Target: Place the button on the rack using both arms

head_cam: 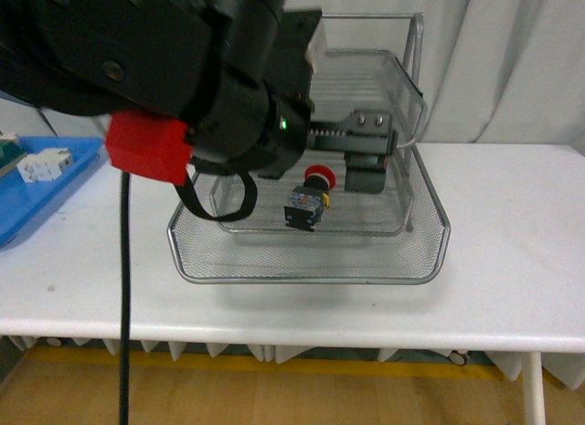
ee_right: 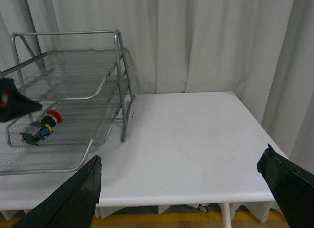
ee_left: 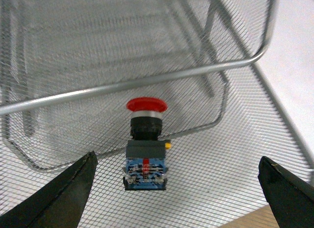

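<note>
The left arm [head_cam: 164, 69] fills the upper left of the front view and hides much of the rack's [head_cam: 430, 251] upper tiers. Below it, near frame centre, the button [head_cam: 309, 198] lies on its side on the rack's bottom mesh tier, red cap toward the back. The left hand [ee_left: 176, 159] is spread wide. Only its dark fingertips [ee_left: 73, 189] show in its wrist view, well clear of the button. The right hand [ee_right: 181, 157], also spread and holding nothing, hangs in front of the table [ee_right: 196, 135], its fingers cut off by the frame. A blue tray [head_cam: 46, 201] is cropped at the left edge.

White table [head_cam: 512, 260], pale pleated curtains [ee_right: 206, 41] behind, wooden floor [head_cam: 302, 398] below
</note>
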